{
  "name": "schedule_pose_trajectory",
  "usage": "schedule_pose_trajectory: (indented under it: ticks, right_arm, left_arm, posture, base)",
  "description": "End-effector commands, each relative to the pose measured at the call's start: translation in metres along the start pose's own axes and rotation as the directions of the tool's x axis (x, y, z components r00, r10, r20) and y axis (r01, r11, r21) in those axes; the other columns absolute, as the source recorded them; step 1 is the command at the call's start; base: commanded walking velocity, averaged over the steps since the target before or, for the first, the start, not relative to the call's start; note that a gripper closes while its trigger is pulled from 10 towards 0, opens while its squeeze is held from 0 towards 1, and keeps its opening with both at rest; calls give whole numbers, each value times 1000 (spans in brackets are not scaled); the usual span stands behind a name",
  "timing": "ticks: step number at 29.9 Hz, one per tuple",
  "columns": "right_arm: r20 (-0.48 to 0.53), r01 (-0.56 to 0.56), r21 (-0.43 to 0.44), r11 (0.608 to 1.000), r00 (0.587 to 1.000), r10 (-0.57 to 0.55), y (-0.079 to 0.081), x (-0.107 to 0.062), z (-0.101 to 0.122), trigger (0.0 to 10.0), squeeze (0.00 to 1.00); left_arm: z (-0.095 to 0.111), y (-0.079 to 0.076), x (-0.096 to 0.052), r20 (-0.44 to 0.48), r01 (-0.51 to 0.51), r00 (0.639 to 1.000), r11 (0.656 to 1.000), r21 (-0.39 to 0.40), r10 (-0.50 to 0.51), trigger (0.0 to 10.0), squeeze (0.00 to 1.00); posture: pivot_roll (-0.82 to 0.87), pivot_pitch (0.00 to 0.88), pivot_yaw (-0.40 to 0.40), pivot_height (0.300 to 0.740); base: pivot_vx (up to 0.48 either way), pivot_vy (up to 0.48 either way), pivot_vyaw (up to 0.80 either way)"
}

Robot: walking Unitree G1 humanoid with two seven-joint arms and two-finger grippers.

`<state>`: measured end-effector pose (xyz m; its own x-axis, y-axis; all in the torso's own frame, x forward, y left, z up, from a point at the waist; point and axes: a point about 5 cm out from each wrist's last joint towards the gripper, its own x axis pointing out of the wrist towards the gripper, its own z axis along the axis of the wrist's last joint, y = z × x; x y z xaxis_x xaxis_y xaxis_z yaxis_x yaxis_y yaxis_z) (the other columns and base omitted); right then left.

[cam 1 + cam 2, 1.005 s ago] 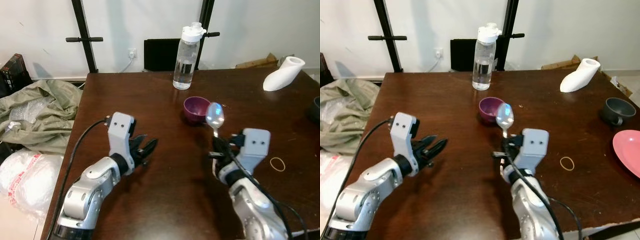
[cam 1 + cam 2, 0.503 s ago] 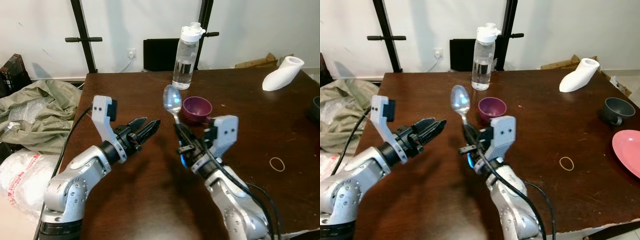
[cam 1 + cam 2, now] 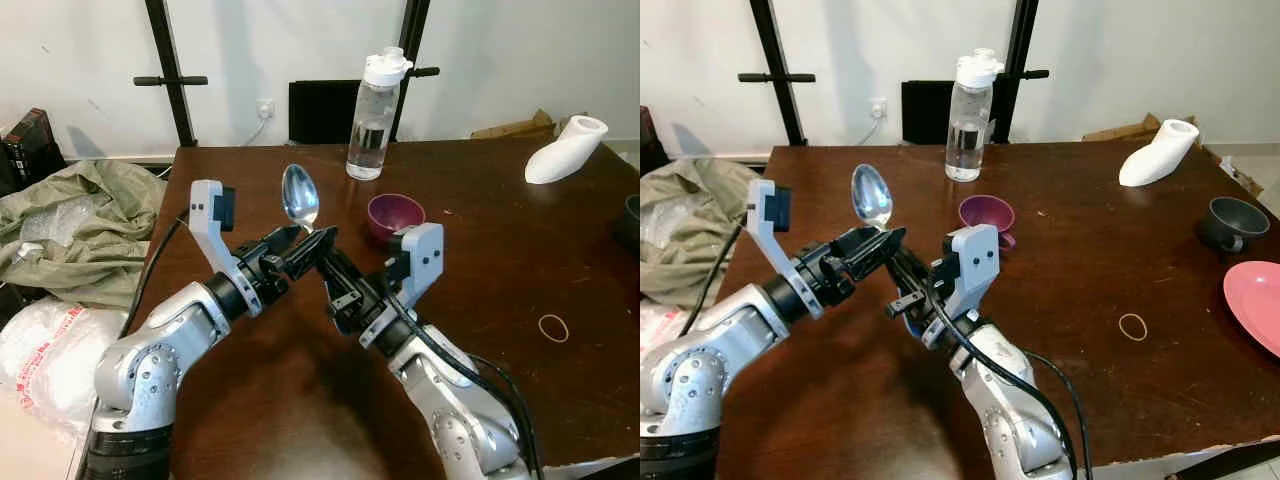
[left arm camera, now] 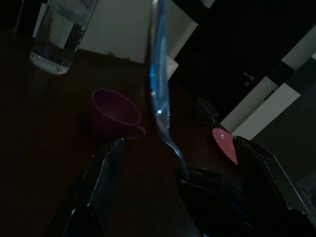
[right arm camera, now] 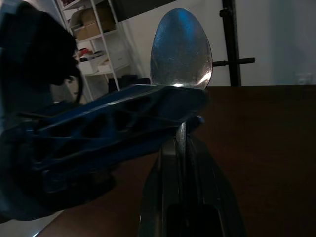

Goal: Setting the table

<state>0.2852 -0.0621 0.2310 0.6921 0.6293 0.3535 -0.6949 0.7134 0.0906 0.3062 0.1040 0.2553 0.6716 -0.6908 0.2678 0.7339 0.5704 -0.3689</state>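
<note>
We judge this to be a handover of the spoon (image 3: 299,197) from one arm to the other, held above the brown table (image 3: 560,240), and a handover in mid-air has its own risks. If our right gripper (image 3: 335,275) lets go before the left has truly clamped the handle, the spoon drops to the wood, perhaps striking the purple cup (image 3: 395,214) just behind it. If the left fingers close off-centre on that thin, smooth stem, the spoon may twist or slide out. The two sets of fingers are also crowded together (they look to be touching or nearly so), so a small misjudgement could knock one against the other and jar the spoon loose.

Our right gripper is clenched on the lower handle, with the spoon standing upright and its bowl uppermost, as the right wrist view makes plain (image 5: 181,49). Our left gripper (image 3: 310,245) has its fingers spread, one on each side of the handle in the left wrist view, not yet pressing on it as far as we can tell.

The water bottle (image 3: 372,115) stands further back, well apart from the exchange.
</note>
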Motion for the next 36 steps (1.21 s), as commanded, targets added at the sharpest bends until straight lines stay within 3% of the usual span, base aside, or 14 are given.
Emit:
schedule_pose_trajectory:
  ticks: [1,3,27,28,33,34,35,36]
  right_arm:
    - [12,-36,12,999,999,35,6,1,2,10000,0]
    - [9,-41,13,999,999,41,7,1,2,10000,0]
    - [-5,-3,18,1000,1000,3,-1,-2,-1,10000,0]
    - [-2,-2,20,1000,1000,2,-1,-2,-1,10000,1000]
    - [4,5,22,1000,1000,-5,-2,-3,0,10000,1000]
    - [13,16,29,999,1000,-17,-7,-5,4,10000,71]
    - [13,16,29,999,1000,-17,-7,-5,4,10000,71]
    - [20,20,41,999,1000,-21,-10,-8,7,10000,0]
  left_arm:
    - [-1,0,1,-7,0,1000,1000,-18,-1,7882,0]
    - [0,2,1,0,-11,1000,1000,-21,11,0,0]
    - [4,6,-1,26,-31,999,998,-47,32,0,0]
    - [4,6,-1,27,-30,999,998,-48,31,0,0]
    - [4,6,-1,25,-31,999,998,-48,32,0,0]
    - [2,10,-2,13,-69,998,997,-36,69,0,0]
    - [2,10,-2,13,-69,998,997,-36,69,0,0]
    - [1,14,-3,7,-96,995,995,-28,96,10000,0]
  posture:
    - [29,135,69,740]
    - [27,138,68,740]
    - [23,144,65,740]
    - [23,144,65,740]
    - [23,145,65,740]
    - [29,149,63,740]
    - [29,149,63,740]
    - [31,152,63,740]
  base:
    - [0,0,0]
    - [0,0,0]
    - [0,0,0]
    - [0,0,0]
    - [0,0,0]
    - [0,0,0]
    - [0,0,0]
    - [0,0,0]
